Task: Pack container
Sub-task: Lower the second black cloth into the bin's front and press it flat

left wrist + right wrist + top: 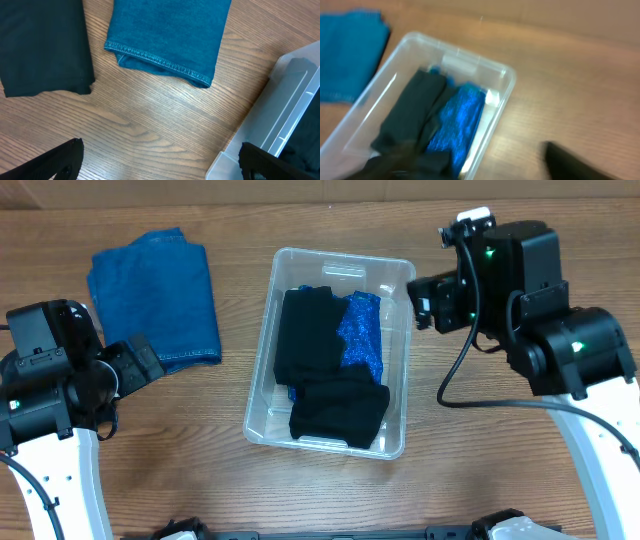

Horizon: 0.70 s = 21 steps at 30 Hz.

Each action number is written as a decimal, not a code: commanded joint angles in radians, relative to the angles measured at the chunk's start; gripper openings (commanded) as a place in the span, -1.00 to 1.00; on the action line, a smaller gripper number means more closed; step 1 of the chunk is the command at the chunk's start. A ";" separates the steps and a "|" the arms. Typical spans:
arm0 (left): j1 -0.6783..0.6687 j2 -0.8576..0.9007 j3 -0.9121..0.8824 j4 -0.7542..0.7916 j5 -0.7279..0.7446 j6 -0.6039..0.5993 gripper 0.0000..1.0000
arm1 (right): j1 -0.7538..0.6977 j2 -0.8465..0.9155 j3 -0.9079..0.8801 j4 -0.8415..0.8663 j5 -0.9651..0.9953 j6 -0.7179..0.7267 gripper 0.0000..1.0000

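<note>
The clear container stands mid-table. It holds folded black garments and a shiny blue garment. A folded blue denim piece lies on the table to its left. My left gripper is open and empty just in front of the denim; its view shows the denim hem, the container corner and its spread fingers. My right gripper is open and empty at the container's far right corner. Its blurred view shows the container with the garments inside.
A black folded cloth lies on the wood left of the denim in the left wrist view; my left arm hides it from overhead. Bare wood table surrounds the container.
</note>
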 commanded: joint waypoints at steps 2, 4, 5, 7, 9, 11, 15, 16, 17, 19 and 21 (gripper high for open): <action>0.003 0.000 0.022 0.002 -0.007 0.007 1.00 | 0.053 0.116 -0.019 -0.154 -0.298 -0.030 -0.92; 0.003 0.000 0.022 0.008 -0.006 0.007 1.00 | 0.181 0.210 -0.050 -0.169 -0.250 -0.063 -0.92; 0.003 0.000 0.022 0.008 -0.007 0.007 1.00 | 0.225 0.254 -0.069 -0.147 -0.248 -0.051 -0.92; 0.003 0.000 0.022 0.006 -0.007 0.008 1.00 | 0.292 0.344 -0.104 -0.112 -0.260 -0.036 -0.92; 0.003 0.000 0.022 0.008 -0.007 0.008 1.00 | 0.354 0.452 -0.131 -0.080 -0.271 -0.033 -0.92; 0.003 0.000 0.022 0.014 -0.007 0.007 1.00 | 0.392 0.546 -0.150 -0.008 -0.266 -0.033 -0.92; 0.003 0.000 0.022 0.016 -0.006 0.007 1.00 | 0.377 0.689 -0.150 0.259 -0.110 0.036 -0.92; 0.003 0.000 0.022 0.014 -0.006 0.007 1.00 | 0.365 0.720 -0.150 0.315 -0.080 0.038 -0.79; 0.003 0.000 0.022 0.013 -0.006 0.007 1.00 | 0.359 0.731 -0.150 0.329 -0.078 0.039 -0.78; 0.003 0.000 0.022 0.006 -0.007 0.008 1.00 | 0.347 0.726 -0.146 0.308 -0.078 0.039 -0.78; 0.003 0.000 0.022 0.005 -0.007 0.008 1.00 | 0.342 0.706 -0.135 0.236 -0.078 0.039 -0.79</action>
